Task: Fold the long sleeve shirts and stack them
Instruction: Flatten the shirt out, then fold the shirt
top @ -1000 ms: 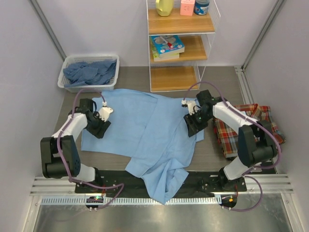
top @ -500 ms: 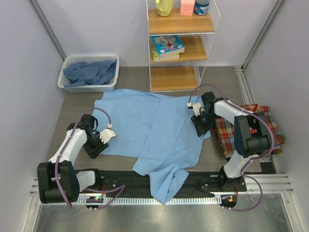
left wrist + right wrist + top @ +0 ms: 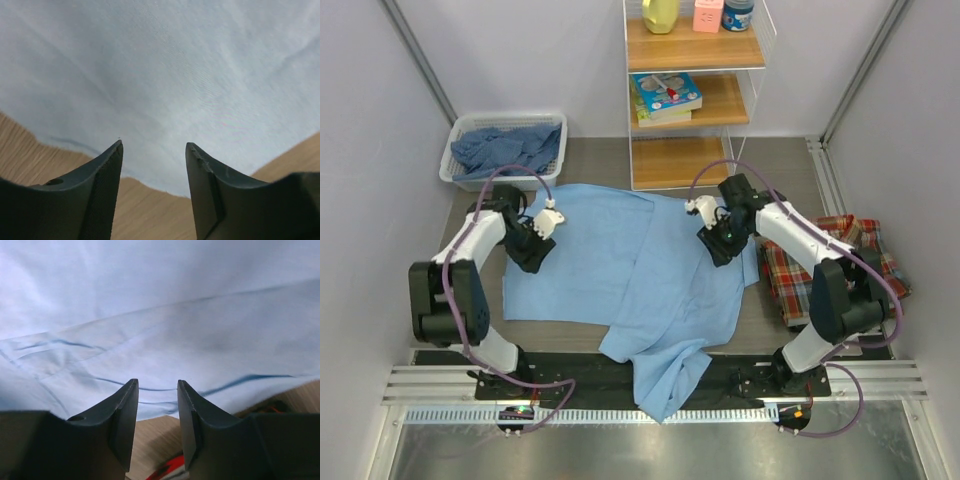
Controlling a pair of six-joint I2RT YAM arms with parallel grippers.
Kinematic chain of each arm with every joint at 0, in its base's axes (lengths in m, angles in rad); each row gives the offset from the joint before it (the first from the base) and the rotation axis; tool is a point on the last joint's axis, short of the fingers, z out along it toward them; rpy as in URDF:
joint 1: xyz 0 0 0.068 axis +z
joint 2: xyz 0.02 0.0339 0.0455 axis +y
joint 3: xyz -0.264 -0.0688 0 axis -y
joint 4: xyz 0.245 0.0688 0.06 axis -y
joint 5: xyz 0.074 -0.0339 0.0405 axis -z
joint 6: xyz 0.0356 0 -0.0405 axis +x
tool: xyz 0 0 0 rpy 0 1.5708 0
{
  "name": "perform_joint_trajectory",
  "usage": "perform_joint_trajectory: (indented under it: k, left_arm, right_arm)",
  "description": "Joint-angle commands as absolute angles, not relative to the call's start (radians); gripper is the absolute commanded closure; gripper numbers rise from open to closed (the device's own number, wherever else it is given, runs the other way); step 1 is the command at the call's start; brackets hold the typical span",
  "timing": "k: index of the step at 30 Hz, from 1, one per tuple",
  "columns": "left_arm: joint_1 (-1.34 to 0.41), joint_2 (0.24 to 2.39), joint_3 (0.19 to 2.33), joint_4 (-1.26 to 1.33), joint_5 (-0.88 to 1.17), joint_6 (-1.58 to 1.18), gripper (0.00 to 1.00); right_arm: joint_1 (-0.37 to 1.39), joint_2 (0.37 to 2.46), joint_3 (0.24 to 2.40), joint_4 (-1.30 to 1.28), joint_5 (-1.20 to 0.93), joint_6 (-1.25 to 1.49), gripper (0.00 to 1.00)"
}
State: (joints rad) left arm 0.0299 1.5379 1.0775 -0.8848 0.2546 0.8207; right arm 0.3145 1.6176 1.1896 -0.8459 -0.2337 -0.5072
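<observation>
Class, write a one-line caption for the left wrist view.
Left gripper, open, above the light blue shirt and bare wooden table.

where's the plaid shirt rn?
Top view: the plaid shirt lies on the right side of the table, just right of the spread light blue shirt.

We see a white basket (image 3: 502, 183) at the far-left corner, a shelf unit (image 3: 680, 161) at the far edge — books (image 3: 666, 96), yellow bottle (image 3: 660, 14).
</observation>
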Motion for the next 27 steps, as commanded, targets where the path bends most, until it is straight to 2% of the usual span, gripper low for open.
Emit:
perform_joint_trajectory:
  k: [1, 5, 9, 16, 20, 21, 24, 27]
  left_arm:
    - [0.017, 1.65, 1.062, -0.812, 0.2, 0.821, 0.48]
    - [0.011, 1.661, 0.974, -0.818, 0.118, 0.862, 0.56]
    - [0.011, 1.577, 0.871, -0.891, 0.087, 0.911, 0.63]
    - [0.009, 1.422, 0.816, -1.025, 0.097, 0.945, 0.66]
    - [0.009, 1.404, 0.894, -1.072, 0.187, 0.879, 0.54]
    - [0.009, 1.398, 0.908, -1.072, 0.219, 0.844, 0.47]
    - [0.012, 1.373, 0.948, -1.06, 0.285, 0.806, 0.38]
    - [0.012, 1.352, 0.963, -1.049, 0.337, 0.792, 0.36]
  right_arm:
    - [0.394, 1.581, 1.074, -0.839, -0.268, -0.496, 0.57]
    - [0.402, 1.634, 1.01, -0.776, -0.265, -0.502, 0.57]
    - [0.402, 1.667, 0.963, -0.759, -0.25, -0.538, 0.58]
    - [0.408, 1.597, 0.952, -0.869, -0.268, -0.609, 0.58]
    - [0.422, 1.476, 1.101, -0.919, -0.337, -0.58, 0.55]
    - [0.44, 1.447, 1.123, -0.92, -0.377, -0.563, 0.53]
    - [0.547, 1.391, 1.175, -0.893, -0.458, -0.494, 0.48]
    - [0.604, 1.414, 1.177, -0.818, -0.555, -0.414, 0.48]
